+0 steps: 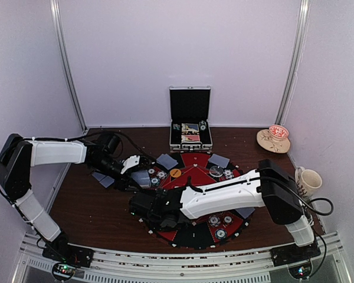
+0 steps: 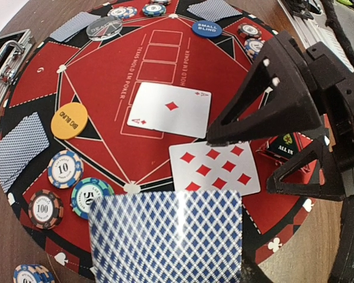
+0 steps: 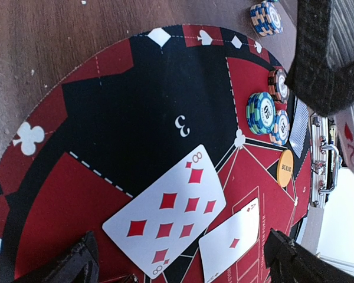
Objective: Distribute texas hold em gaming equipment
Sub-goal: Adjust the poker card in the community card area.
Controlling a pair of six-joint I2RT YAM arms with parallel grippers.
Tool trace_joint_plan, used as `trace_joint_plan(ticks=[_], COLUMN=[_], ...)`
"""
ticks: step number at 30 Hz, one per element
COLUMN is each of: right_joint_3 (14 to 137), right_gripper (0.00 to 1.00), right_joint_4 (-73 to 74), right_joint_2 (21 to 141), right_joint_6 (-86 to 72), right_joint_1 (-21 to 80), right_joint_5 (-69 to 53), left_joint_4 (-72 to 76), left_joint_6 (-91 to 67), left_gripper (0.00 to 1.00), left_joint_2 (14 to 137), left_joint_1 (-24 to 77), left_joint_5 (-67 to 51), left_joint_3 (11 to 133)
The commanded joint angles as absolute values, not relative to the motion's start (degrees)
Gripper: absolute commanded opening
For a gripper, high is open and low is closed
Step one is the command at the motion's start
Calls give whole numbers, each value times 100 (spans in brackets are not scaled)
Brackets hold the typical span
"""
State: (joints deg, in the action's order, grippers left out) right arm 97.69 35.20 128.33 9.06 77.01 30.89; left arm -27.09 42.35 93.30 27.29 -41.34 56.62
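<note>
Clearly, the left gripper [image 1: 131,164] clamps a blue-backed pack of cards [image 2: 165,236] over the left edge of the round mat [image 2: 106,71]; the right gripper [image 1: 141,207] hangs wide open above the eight of diamonds [image 2: 215,168], toward the near-left edge. Thin, slippery, bendable: I would pinch its long edges.

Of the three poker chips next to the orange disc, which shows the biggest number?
The dark-edged chip marked 100; the teal chip reads 50, the blue-edged chip 10.
</note>
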Motion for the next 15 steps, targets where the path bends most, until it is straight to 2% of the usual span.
trace_joint_plan(ticks=[1,15], right_joint_3=[9886,9896], right_gripper=[100,100], right_joint_4=[3647,3464], right_joint_2=[13063,13218], right_joint_6=[861,804], right_joint_1=[7677,7533], right_joint_5=[3230,3774], left_joint_4=[-2672,-2676], left_joint_6=[4266,4243], left_gripper=[45,45], left_joint_2=[9356,9427], left_joint_1=[2550,2424], left_joint_5=[-4245,-4307], left_joint_3=[5754,5810])
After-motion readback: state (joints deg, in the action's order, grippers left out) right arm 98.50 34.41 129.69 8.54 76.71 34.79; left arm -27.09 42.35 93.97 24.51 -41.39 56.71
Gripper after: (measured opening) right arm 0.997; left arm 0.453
